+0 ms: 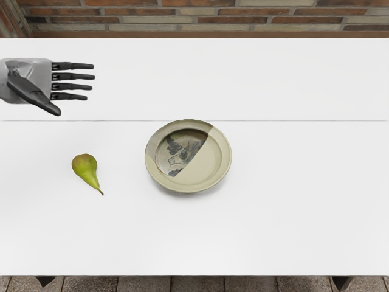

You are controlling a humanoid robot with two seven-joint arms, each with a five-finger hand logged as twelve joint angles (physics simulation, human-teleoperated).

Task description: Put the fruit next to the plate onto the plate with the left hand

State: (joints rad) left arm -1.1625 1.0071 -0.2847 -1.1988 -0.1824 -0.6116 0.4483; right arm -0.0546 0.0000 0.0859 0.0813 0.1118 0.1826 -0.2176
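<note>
A green pear [85, 168] lies on its side on a white table [292, 219], well apart from the plate [214, 159] and at about nine o'clock from it. Its long axis runs from the fat end at ten o'clock to the stem at four o'clock. The plate, olive-rimmed with a dark pattern, holds nothing. The left hand [45, 82] hangs at the picture's left edge, fingers straight and spread, holding nothing. The pear lies at about six o'clock from those fingertips, not touching. No right hand shows, so the left is the nearer.
</note>
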